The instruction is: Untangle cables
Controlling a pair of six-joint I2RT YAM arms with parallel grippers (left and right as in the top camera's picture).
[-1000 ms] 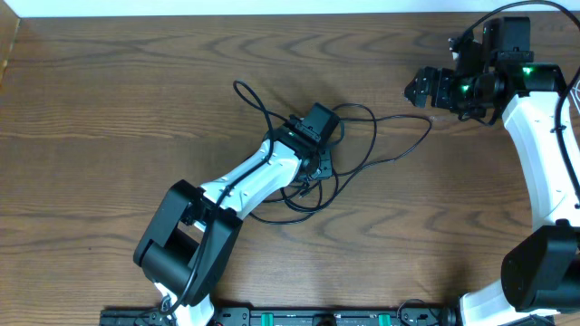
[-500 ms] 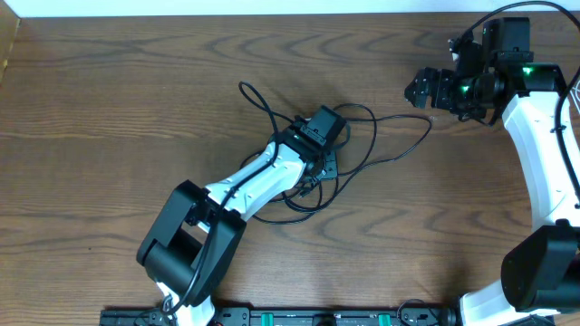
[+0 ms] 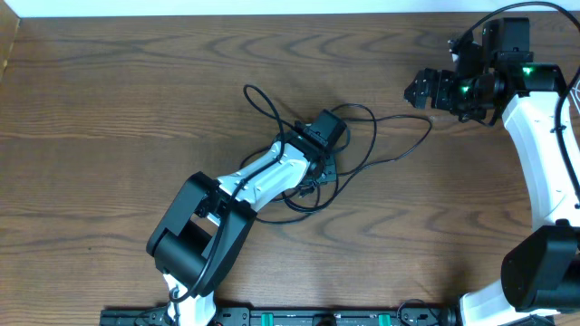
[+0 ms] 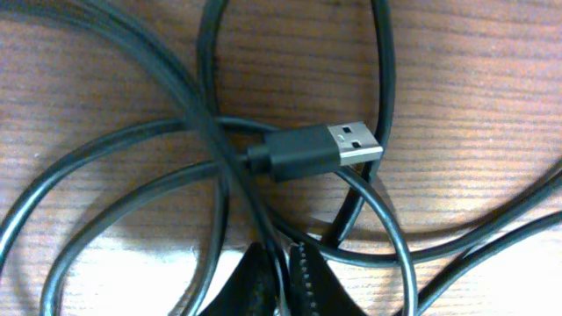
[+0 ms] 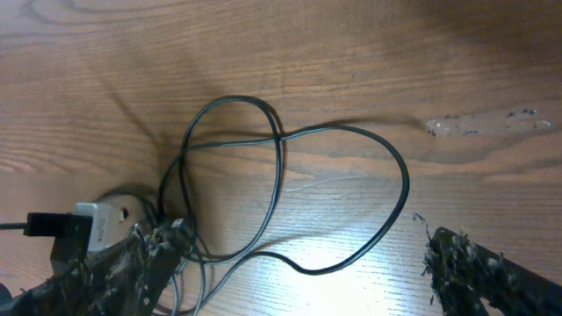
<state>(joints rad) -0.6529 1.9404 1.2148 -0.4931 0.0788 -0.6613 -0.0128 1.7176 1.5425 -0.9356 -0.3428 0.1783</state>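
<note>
The cables (image 3: 385,136) are thin black cords in a tangle at mid-table. One loop reaches right. My left gripper (image 3: 319,163) sits down in the tangle. In the left wrist view its fingertips (image 4: 303,279) are shut on one black strand of the cables (image 4: 132,189), just below a black USB plug (image 4: 320,149) lying across the loops. My right gripper (image 3: 421,89) hovers open at the far right, off the cords. In the right wrist view its gripper (image 5: 299,263) stands wide, with cable loops (image 5: 279,167) lying ahead of it.
The wooden table (image 3: 109,109) carries nothing else. The white left arm (image 3: 263,177) crosses the lower middle. The right arm (image 3: 544,163) stands along the right edge. A pale smear (image 5: 479,125) marks the wood in the right wrist view.
The left gripper has closed on a black strand and moved slightly right. The left arm's own cable has drawn right with it. The right arm has not moved.
</note>
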